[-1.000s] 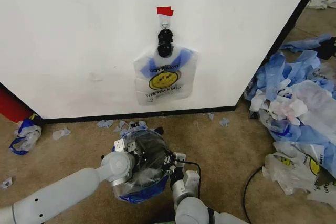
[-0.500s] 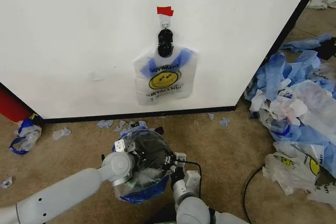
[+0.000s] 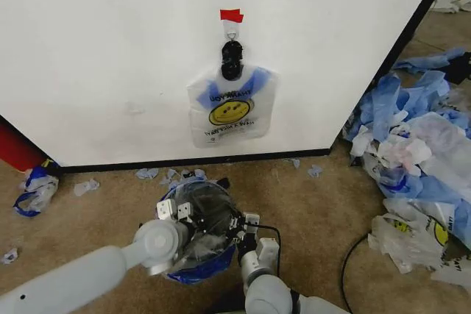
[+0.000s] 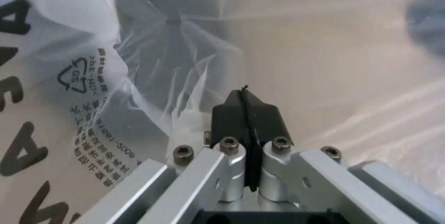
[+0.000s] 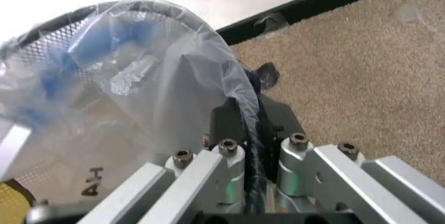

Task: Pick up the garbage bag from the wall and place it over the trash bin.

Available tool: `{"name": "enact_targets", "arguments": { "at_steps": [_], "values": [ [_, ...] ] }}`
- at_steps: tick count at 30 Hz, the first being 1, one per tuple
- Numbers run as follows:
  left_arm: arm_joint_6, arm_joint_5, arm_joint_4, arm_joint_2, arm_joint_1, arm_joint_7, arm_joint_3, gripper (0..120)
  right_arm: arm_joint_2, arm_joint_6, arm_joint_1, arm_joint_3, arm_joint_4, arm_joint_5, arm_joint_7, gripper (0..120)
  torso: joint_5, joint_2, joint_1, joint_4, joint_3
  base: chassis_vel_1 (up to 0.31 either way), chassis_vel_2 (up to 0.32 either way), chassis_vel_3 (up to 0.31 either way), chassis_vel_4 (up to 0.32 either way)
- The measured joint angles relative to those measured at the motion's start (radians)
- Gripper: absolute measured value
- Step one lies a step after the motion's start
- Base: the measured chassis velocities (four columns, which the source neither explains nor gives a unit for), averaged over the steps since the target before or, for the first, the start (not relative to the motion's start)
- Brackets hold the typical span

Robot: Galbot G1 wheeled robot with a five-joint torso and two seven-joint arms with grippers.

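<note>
With a garbage bag draped over the trash bin between both grippers, the left gripper has drawn slightly back, pinched on film, while the right gripper clamps the rim, suggesting final seating.

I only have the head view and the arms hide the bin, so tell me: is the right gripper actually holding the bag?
Observer: Yes. In the right wrist view the right gripper is shut on the bag, with its clear film running between the fingers, over the trash bin mesh rim.
Operator: And the left one?
Observer: The left gripper has its fingers pressed together, deep among the bag's film. I cannot tell whether any film is caught between them.
</note>
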Motion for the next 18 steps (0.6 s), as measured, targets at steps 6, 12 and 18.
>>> {"name": "enact_targets", "arguments": {
  "at_steps": [6,12,18],
  "values": [
    [0.001,0.019,0.047,-0.015,0.018,0.009,0.003,0,0.006,0.000,-0.001,0.000,-0.001,0.000,0.001,0,0.0000,0.000,0.000,0.0001,0.000,0.000,0.000,0.000,0.000],
    [0.001,0.040,0.106,-0.031,0.019,0.025,0.010,0,0.005,0.000,-0.002,0.003,0.001,-0.001,-0.002,0,0.0002,0.000,0.000,0.0000,0.000,0.000,0.000,0.000,0.000],
    [-0.001,0.057,0.115,-0.031,0.019,0.029,0.017,0,0.003,-0.001,-0.003,0.006,0.002,0.000,-0.004,0,-0.0003,0.000,0.000,0.0001,0.000,0.000,0.000,0.000,0.000]
  ]
}}
